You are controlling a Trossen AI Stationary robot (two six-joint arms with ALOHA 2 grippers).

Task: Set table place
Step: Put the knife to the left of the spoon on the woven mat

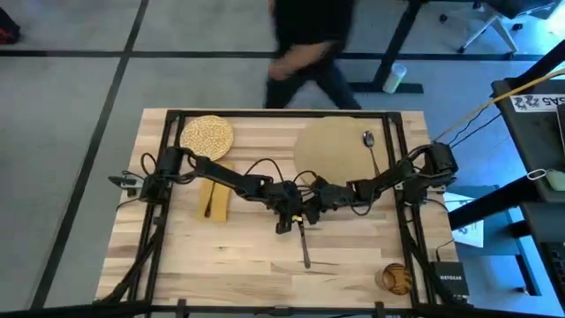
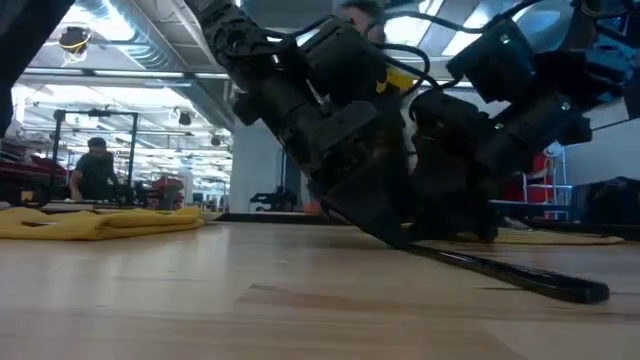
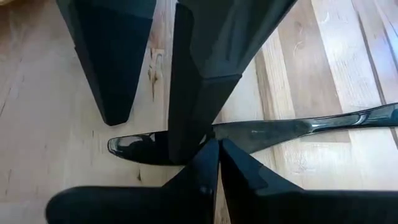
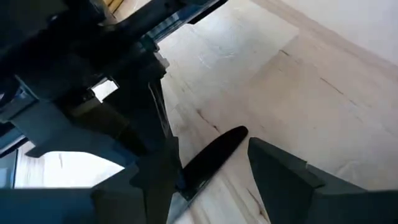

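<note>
A dark utensil [image 1: 305,246] lies near the middle of the table [image 1: 229,265], slanted in the low view, its far end flat on the table between my two grippers. My left gripper [image 1: 289,218] is shut but does not hold it. My right gripper [image 4: 211,155] stands open around the utensil's rounded end [image 4: 227,142]. The round tan place mat [image 1: 335,146] lies at the far right with a spoon [image 1: 370,146] on it. A speckled plate [image 1: 207,137] sits at the far left, with a mustard napkin [image 1: 214,199] in front of it. My left gripper is at the utensil's blade [image 3: 249,132] a short way from its rounded end, with nothing between its two fingertips, coming from above and lying across it. Both ends rest on the table. My right gripper: I cannot tell whether its finger [image 3: 193,112] touches the utensil.
A glass [image 1: 395,278] stands at the near right corner of the table. A person [image 1: 305,44] moves just beyond the far edge. Bare wood lies toward the near left. Cables run along both arms.
</note>
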